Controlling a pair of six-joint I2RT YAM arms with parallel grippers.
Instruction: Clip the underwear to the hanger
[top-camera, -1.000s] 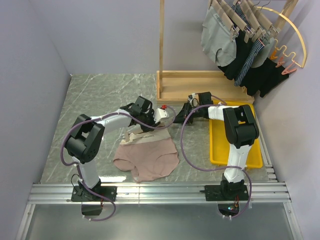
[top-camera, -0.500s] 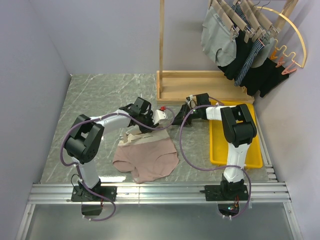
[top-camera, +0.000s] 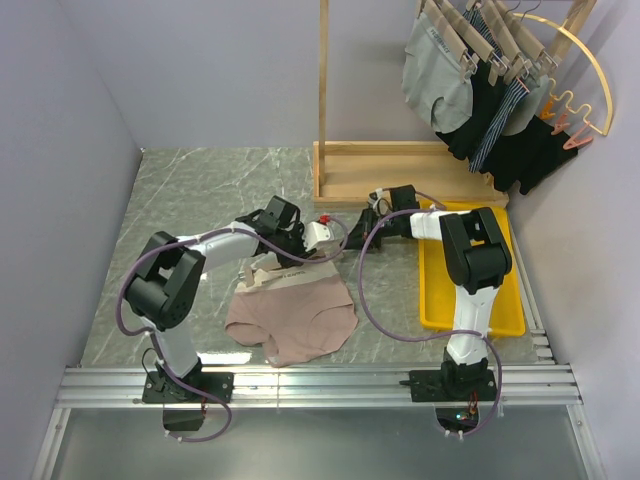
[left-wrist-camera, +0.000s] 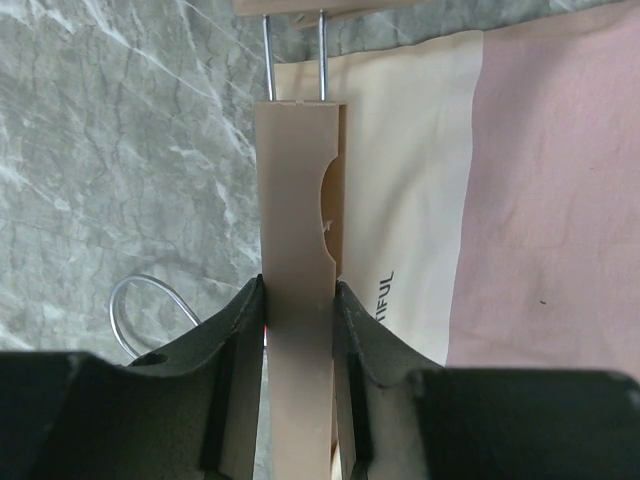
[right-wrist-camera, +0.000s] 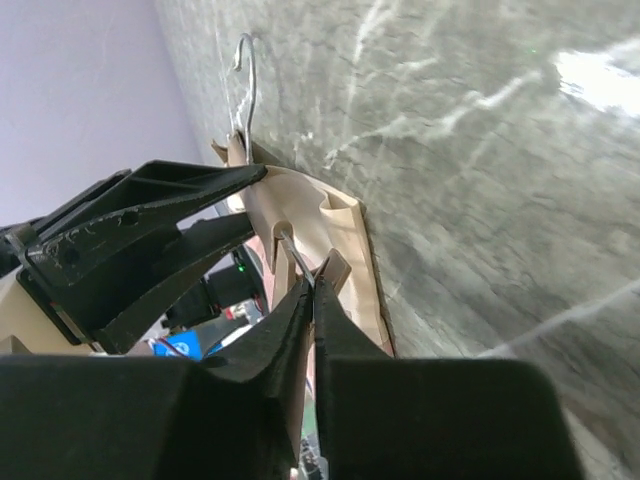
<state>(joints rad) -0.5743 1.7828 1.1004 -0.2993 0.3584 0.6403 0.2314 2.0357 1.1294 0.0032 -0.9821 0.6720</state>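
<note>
The dusty-pink underwear (top-camera: 295, 320) lies flat near the table's front, its cream waistband (left-wrist-camera: 410, 190) toward the arms' grippers. The light-wood hanger (top-camera: 264, 269) lies over the waistband's edge. My left gripper (left-wrist-camera: 299, 300) is shut on the wooden bar of the hanger, near the hook; two wires run from the bar's end to a wooden clip. In the right wrist view my right gripper (right-wrist-camera: 313, 287) has its jaws pressed together on the thin wire and wood tip of a hanger clip (right-wrist-camera: 335, 266). The metal hook (right-wrist-camera: 247, 85) sticks up behind. In the top view the right gripper (top-camera: 353, 238) faces the left gripper (top-camera: 297, 250).
A wooden rack base (top-camera: 400, 165) stands just behind the grippers. A yellow tray (top-camera: 470, 295) lies under the right arm. Grey, black and striped garments (top-camera: 480, 95) hang at the back right beside a gold wire arch (top-camera: 590, 75).
The right gripper's jaws have closed further onto the clip and the arm has edged left. The left gripper keeps its hold, almost still.
</note>
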